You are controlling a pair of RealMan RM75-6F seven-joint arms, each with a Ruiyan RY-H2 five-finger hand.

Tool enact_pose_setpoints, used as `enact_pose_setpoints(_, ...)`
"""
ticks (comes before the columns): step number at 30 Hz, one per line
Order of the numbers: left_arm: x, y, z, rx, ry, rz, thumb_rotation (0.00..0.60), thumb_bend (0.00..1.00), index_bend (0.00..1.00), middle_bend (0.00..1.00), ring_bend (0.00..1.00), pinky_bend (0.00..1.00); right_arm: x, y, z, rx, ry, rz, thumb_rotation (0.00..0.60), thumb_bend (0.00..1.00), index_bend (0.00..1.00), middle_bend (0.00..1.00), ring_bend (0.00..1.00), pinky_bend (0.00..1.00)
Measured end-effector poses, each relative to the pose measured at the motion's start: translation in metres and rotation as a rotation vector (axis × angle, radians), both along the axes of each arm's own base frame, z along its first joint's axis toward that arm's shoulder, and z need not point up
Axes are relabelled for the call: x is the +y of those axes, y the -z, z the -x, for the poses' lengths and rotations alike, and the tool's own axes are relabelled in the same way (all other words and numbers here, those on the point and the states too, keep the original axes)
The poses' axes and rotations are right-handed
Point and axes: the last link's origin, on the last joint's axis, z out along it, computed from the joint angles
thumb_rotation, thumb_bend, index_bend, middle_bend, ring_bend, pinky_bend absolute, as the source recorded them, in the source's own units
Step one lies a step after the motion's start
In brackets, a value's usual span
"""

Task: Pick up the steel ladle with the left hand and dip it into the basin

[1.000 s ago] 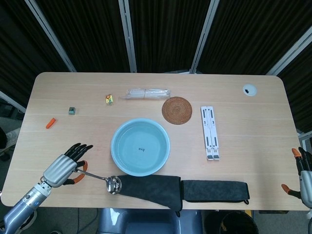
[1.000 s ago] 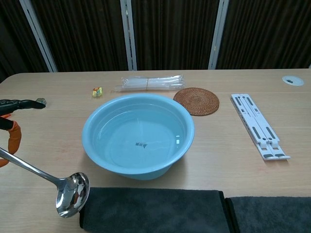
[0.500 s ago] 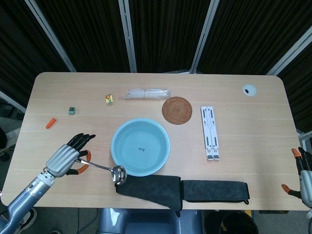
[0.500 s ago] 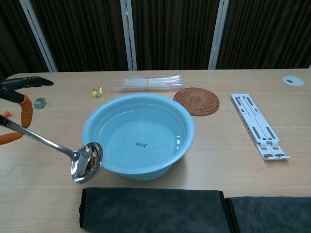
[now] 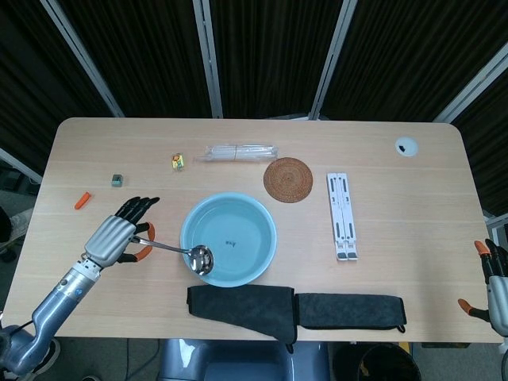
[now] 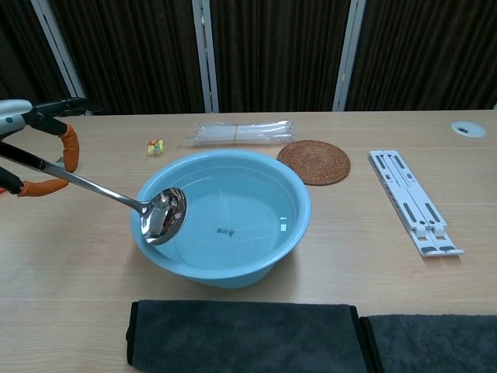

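My left hand (image 5: 117, 235) (image 6: 35, 148) grips the handle of the steel ladle (image 5: 178, 250) (image 6: 116, 197) left of the light blue basin (image 5: 228, 271) (image 6: 279, 237). The ladle is lifted off the table, and its bowl hangs over the basin's left rim, above the water. The basin stands at the table's front centre with water in it. My right hand (image 5: 495, 282) shows only at the far right edge of the head view, off the table, with its fingers apart and nothing in it.
A dark grey towel (image 5: 294, 307) (image 6: 311, 338) lies along the front edge. Behind the basin are a round woven coaster (image 5: 288, 179), a clear plastic packet (image 5: 240, 152) and a small yellow item (image 5: 178, 162). A white folding stand (image 5: 342, 216) lies to the right.
My left hand has lifted the ladle and carried it up and to the right, from beside the towel's corner to over the basin's left rim.
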Motion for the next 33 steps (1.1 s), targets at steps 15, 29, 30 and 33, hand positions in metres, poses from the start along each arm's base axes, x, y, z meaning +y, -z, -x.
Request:
enact_pose_setpoints(15,0.036,0.033,-0.003,-0.036,-0.098,-0.059,0.600,0.40,0.62,0.00,0.00,0.00,-0.002,-0.003,0.005,-0.003,0.020,0.000,0.600,0.00,0.00,0.00,0.00,0.00)
enact_pose_setpoints(29,0.041,0.087,-0.041,-0.036,-0.031,-0.040,0.600,0.40,0.62,0.00,0.00,0.00,-0.003,-0.015,0.012,-0.037,0.043,0.029,0.600,0.00,0.00,0.00,0.00,0.00)
enact_pose_setpoints(30,0.041,0.089,-0.044,-0.034,-0.020,-0.049,0.600,0.40,0.62,0.00,0.00,0.00,-0.003,-0.016,0.012,-0.039,0.044,0.031,0.600,0.00,0.00,0.00,0.00,0.00)
enact_pose_setpoints(33,0.042,0.093,-0.052,-0.027,0.001,-0.062,0.600,0.40,0.62,0.00,0.00,0.00,-0.002,-0.020,0.014,-0.046,0.047,0.038,0.600,0.00,0.00,0.00,0.00,0.00)
